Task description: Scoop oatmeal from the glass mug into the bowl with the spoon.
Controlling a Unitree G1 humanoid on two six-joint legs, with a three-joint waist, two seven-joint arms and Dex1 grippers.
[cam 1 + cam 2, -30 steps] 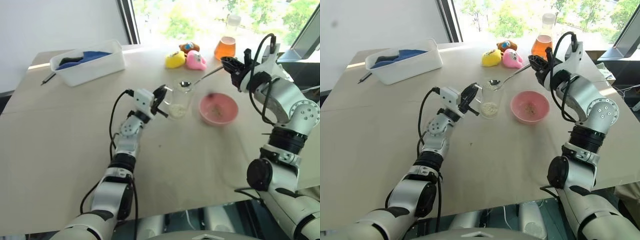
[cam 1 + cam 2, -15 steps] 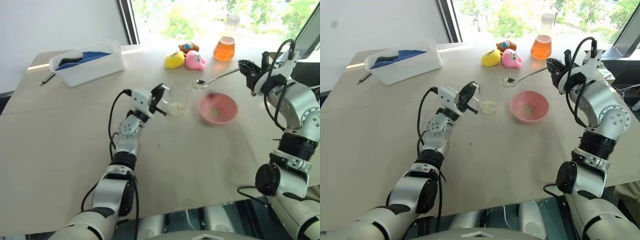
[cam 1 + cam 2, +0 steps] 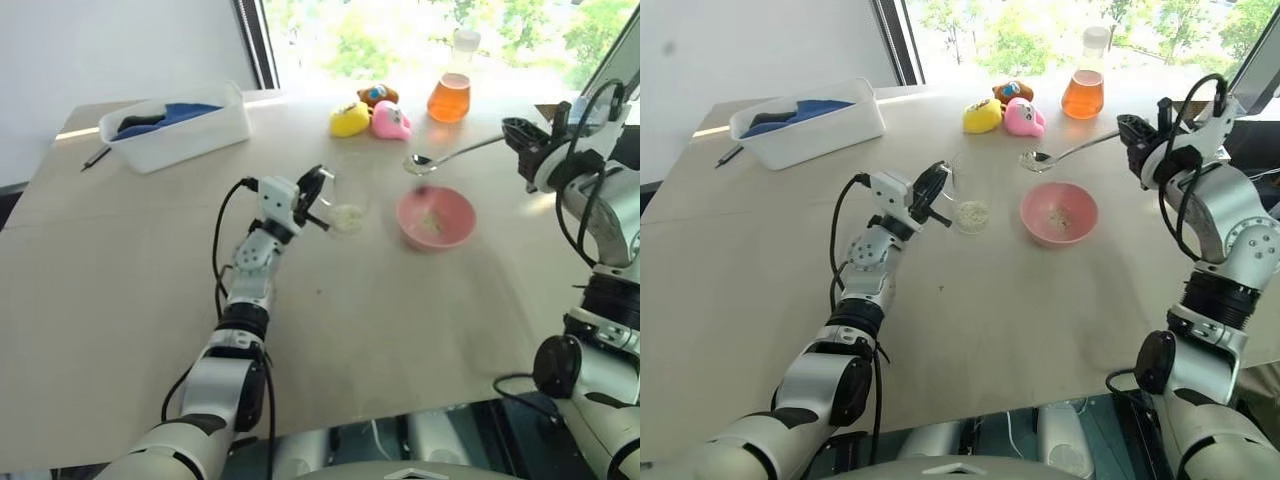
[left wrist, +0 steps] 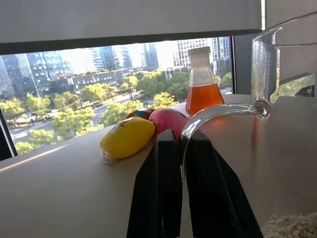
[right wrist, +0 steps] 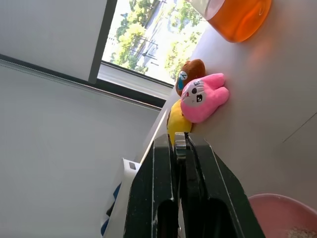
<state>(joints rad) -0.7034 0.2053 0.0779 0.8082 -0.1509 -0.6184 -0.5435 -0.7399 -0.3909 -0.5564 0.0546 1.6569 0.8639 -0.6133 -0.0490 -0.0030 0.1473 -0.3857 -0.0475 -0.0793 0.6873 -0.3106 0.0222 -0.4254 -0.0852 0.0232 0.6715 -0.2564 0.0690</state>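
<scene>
The left gripper (image 3: 316, 196) pinches the mug (image 3: 347, 205) handle, steadying it on the counter (image 3: 130, 280) with oatmeal (image 3: 347, 215) inside. Right of it, the spoon (image 3: 450, 155) hovers over the bowl's (image 3: 435, 218) far rim, clamped in the right gripper (image 3: 520, 137). It should centre over the bowl, then tip slowly.

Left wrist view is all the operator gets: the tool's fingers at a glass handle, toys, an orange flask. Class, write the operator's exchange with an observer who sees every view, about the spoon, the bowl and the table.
Operator: Where is the spoon?
Observer: The right tool holds the spoon by its handle end, in the air near the pink bowl's far rim.
Operator: Anything in that bowl?
Observer: Yes, the pink bowl has a few oatmeal flakes in it.
Operator: What else is on the table?
Observer: A white tub with something blue inside, at the far left, beyond the glass mug.
</scene>
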